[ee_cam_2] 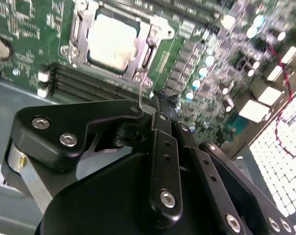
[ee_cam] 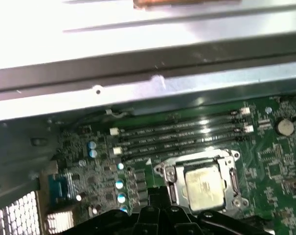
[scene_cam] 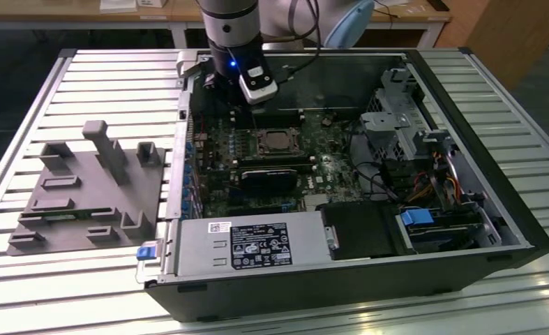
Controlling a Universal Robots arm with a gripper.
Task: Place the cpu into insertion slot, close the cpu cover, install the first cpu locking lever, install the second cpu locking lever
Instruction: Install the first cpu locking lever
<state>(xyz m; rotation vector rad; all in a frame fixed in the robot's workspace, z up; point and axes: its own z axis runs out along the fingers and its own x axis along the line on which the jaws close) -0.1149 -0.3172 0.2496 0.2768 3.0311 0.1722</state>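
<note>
Jaws: pressed together at the tip of the gripper [ee_cam_2: 161,96], with nothing seen between them.
Cpu: the cpu [ee_cam_2: 111,41] lay flat in the slot [ee_cam_2: 146,58], with the cover [ee_cam_2: 75,30] down around it.
Direction: the slot lay just ahead of the tip, its nearest corner closest.
Lever: a thin wire lever [ee_cam_2: 140,83] rose at that corner, just beside the tip; I cannot tell whether they touched.

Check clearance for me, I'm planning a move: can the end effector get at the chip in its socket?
Probably yes: the end effector hangs near the chip, and nothing tall stands between them.
</note>
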